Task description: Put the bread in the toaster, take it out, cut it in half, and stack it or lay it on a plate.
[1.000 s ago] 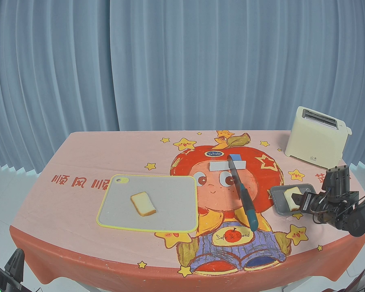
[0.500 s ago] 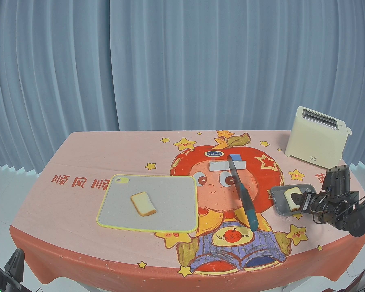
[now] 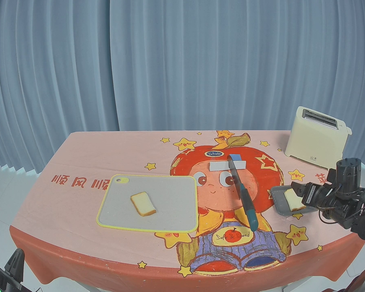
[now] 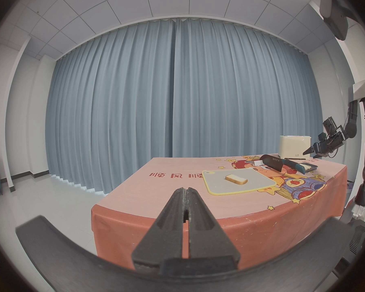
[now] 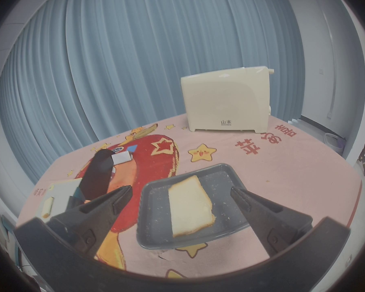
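Observation:
One bread half (image 3: 293, 200) (image 5: 189, 211) lies flat on the grey plate (image 3: 276, 201) (image 5: 150, 224) at the table's right. My right gripper (image 3: 297, 189) (image 5: 180, 191) hangs open just above and behind it, a finger on each side, holding nothing. The other bread half (image 3: 143, 204) (image 4: 236, 179) rests on the grey cutting board (image 3: 166, 207) (image 4: 247, 183) at the left. The cream toaster (image 3: 317, 136) (image 5: 227, 100) stands at the back right with nothing showing in its slots. My left gripper (image 4: 186, 197) is shut and empty, low off the table's front left corner.
A teal-handled knife (image 3: 243, 193) lies on the cloth between board and plate, its dark blade across a small white and blue block (image 3: 227, 165). The table's rounded front edge runs close to the plate.
My right gripper has let go of the bread half, risen off the plate and drawn back a little. That half now lies flatter on the plate.

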Controlling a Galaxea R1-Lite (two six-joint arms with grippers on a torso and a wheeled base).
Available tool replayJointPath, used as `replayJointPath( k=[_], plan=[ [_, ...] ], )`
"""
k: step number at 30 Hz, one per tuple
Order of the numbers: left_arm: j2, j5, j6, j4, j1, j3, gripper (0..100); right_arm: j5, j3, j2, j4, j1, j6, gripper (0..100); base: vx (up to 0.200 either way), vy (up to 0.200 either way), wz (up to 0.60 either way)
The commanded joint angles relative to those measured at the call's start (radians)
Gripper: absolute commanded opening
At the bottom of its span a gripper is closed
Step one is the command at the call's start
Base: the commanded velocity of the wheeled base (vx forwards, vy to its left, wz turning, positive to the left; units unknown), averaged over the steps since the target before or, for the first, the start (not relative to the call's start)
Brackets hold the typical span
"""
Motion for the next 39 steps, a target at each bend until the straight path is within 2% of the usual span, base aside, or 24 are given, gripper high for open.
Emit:
replayJointPath(
  k=[1, 2, 7, 10, 21, 29, 39],
  plan=[
    [0.001, 0.0, 0.0, 0.0, 0.0, 0.018, 0, -0.001, 0.001, -0.048, 0.0, 0.012, -0.001, 100, 0.0, 0.0, 0.0],
    [0.001, 0.0, 0.0, -0.001, 0.0, 0.018, 0, -0.003, 0.007, -0.068, -0.001, 0.018, -0.019, 100, 0.0, 0.0, 0.0],
    [0.001, 0.002, 0.0, -0.001, 0.0, 0.018, 0, -0.004, 0.005, -0.1, 0.0, 0.026, -0.028, 100, 0.0, 0.0, 0.0],
    [0.001, 0.002, 0.0, -0.001, 0.0, 0.018, 0, -0.004, 0.008, -0.128, 0.0, 0.035, -0.051, 100, 0.0, 0.0, 0.0],
    [0.001, 0.0, 0.0, -0.001, 0.0, 0.018, 0, -0.018, 0.019, -0.185, 0.011, 0.098, -0.062, 100, 0.0, 0.0, 0.0],
    [0.001, 0.0, 0.0, 0.0, 0.0, 0.018, 0, -0.024, 0.037, -0.199, 0.0, 0.126, -0.103, 100, 0.0, 0.0, 0.0],
    [0.001, 0.0, 0.0, 0.0, 0.0, 0.018, 0, -0.024, 0.056, -0.211, 0.009, 0.162, -0.116, 100, 0.0, 0.2, 0.0]
  ],
)
